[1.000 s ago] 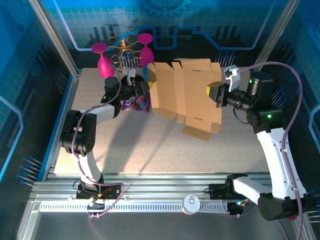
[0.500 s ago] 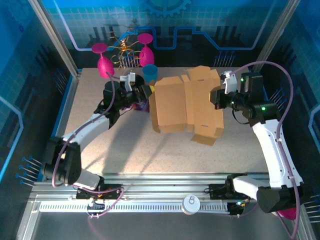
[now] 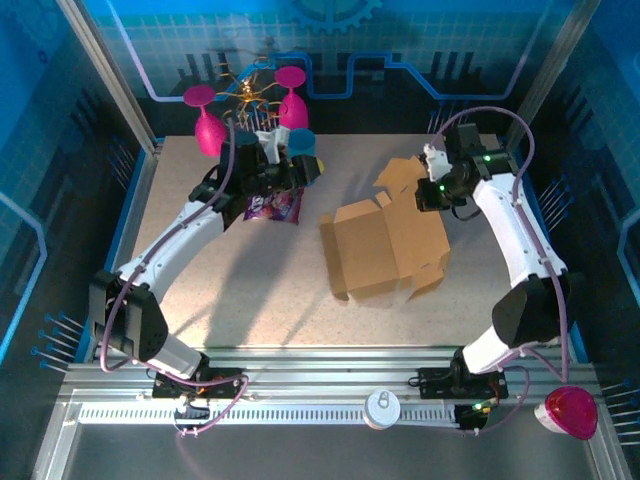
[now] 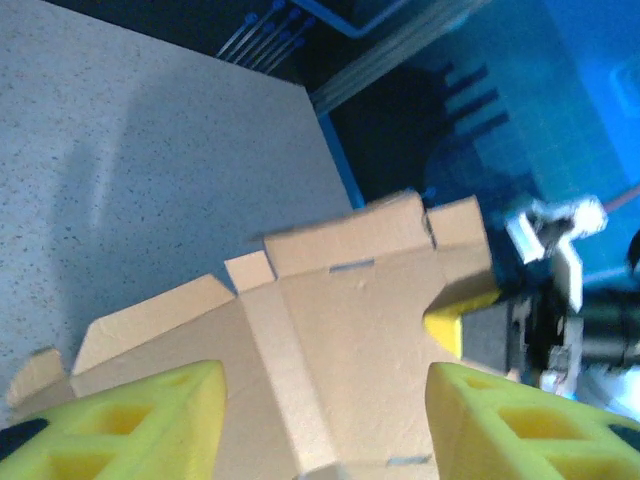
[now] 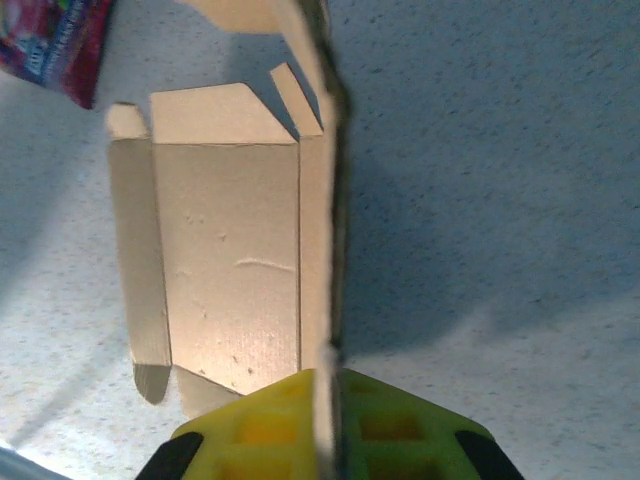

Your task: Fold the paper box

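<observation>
Pinching the box point(image 3: 385, 250) by what looks like an end flap, your right claw point(image 5: 325, 400) is clamped on the edge, so the panels lean propped on the bench point(image 3: 200, 290), mid-right. Your left claw point(image 3: 298, 172) stands apart and clear of it, likely free to press a fold.

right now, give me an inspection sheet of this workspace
surface: speckled table, no spills seen
job's things: box, one panel raised, the rest leaning on the table
clutter: purple packet, blue cup, pink glasses at the far edge
grippers: left gripper open, apart from the box; right gripper shut on the raised panel
cables: purple cable loops above the right arm
surroundings: blue walls, metal rail in front
</observation>
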Action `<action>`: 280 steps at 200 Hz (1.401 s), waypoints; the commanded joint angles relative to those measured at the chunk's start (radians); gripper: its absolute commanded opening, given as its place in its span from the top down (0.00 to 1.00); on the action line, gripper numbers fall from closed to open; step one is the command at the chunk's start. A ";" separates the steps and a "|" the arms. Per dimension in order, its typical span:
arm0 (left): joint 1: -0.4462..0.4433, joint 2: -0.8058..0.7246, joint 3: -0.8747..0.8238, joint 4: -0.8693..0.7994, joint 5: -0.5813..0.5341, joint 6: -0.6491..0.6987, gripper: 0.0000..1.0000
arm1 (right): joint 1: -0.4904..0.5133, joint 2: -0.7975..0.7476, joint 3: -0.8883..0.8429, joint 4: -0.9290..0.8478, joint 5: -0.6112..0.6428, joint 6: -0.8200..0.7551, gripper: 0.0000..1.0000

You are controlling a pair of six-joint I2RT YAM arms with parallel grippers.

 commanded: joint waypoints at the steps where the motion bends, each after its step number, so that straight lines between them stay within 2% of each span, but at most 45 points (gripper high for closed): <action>1: -0.058 0.027 0.067 -0.087 0.016 0.198 0.40 | 0.063 0.054 0.106 -0.074 0.109 -0.074 1.00; 34: -0.114 0.108 0.110 -0.080 0.015 0.471 0.30 | 0.139 0.109 0.111 -0.065 0.131 -0.115 1.00; 61: -0.115 0.155 0.101 -0.015 0.010 0.623 0.25 | 0.165 0.098 0.093 -0.046 0.100 -0.147 1.00; 96: -0.114 0.212 0.126 -0.053 0.025 0.791 0.23 | 0.199 0.088 0.072 -0.038 0.101 -0.178 1.00; 131: -0.115 0.267 0.157 -0.041 -0.022 0.842 0.21 | 0.203 0.074 0.061 -0.036 0.075 -0.180 1.00; 212: -0.118 0.415 0.256 0.030 -0.077 0.812 0.23 | 0.206 0.070 0.047 -0.033 0.046 -0.179 1.00; 230: -0.118 0.432 0.256 0.048 -0.070 0.782 0.29 | 0.209 0.072 0.050 -0.032 0.039 -0.178 1.00; 239: -0.118 0.438 0.260 0.049 -0.066 0.760 0.38 | 0.210 0.075 0.052 -0.031 0.043 -0.177 1.00; 253: -0.117 0.444 0.270 0.033 -0.056 0.722 0.58 | 0.214 0.081 0.056 -0.029 0.058 -0.179 1.00; 280: -0.116 0.441 0.255 0.010 -0.036 0.660 0.76 | 0.228 0.116 0.095 -0.026 0.094 -0.169 0.99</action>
